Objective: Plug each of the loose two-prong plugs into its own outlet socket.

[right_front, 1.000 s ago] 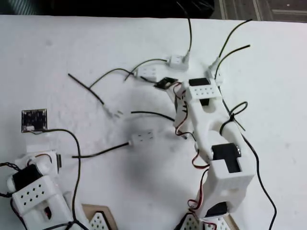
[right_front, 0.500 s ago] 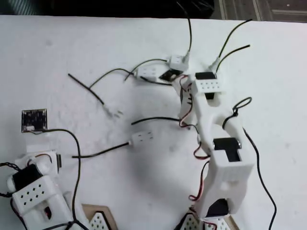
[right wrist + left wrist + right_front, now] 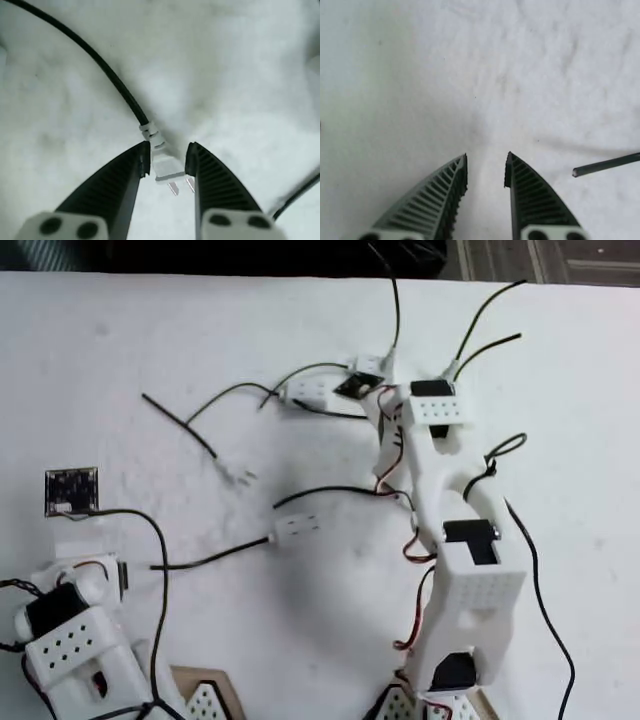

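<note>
Right gripper [image 3: 167, 150], bench [image 3: 150, 330] 1 o'clock: seemingly clamped on plug [image 3: 162, 167]. Left gripper [image 3: 486, 157], 7 o'clock: jaws apart.

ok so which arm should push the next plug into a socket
Right. Its gripper holds a two-prong plug with the prongs free, and sits beside an outlet socket. The left gripper is open, holding nothing, far from that socket.
</note>
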